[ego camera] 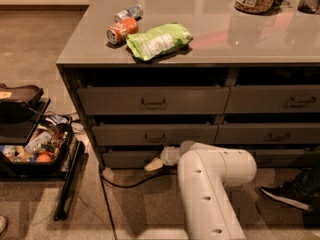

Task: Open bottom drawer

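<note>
The bottom drawer [122,158] is the slim grey-brown front lowest in the left column, just above the floor. Its centre and handle are hidden behind my arm. My gripper [153,165] reaches from the white arm [210,184] to the drawer's front, near its middle, with the pale fingertips low against the panel. The drawer front looks flush or nearly flush with the cabinet. Two taller drawers [152,102] sit above it.
On the counter [210,39] lie a green chip bag [157,40], an orange can [121,30] and a silver can [128,12]. A black case of items [30,149] stands on the floor at left. A black cable [125,184] runs along the floor. A shoe [287,194] is at right.
</note>
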`<state>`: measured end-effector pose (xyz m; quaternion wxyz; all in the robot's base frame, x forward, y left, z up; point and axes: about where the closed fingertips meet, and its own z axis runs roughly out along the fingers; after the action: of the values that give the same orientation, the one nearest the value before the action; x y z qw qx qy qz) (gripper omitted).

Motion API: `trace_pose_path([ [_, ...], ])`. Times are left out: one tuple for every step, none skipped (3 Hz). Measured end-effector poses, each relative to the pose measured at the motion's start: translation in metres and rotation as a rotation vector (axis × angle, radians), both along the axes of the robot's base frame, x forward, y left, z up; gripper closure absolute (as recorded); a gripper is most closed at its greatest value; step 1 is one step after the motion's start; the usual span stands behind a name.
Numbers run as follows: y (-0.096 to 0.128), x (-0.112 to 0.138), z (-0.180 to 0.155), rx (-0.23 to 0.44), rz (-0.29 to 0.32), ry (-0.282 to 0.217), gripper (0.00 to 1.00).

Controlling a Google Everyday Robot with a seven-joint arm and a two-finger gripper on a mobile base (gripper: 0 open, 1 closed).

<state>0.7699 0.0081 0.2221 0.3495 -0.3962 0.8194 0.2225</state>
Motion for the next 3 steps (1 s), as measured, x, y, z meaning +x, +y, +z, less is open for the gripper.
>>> trace_pose_path([
  [-0.0013,-0.0082,-0.0141,-0.004,-0.001,0.040,0.00],
  [-0.0012,-0.0082,-0.0141,-0.004,-0.001,0.040,0.00],
  [-0.0012,-0.0082,-0.0141,-0.004,-0.001,0.040,0.19],
])
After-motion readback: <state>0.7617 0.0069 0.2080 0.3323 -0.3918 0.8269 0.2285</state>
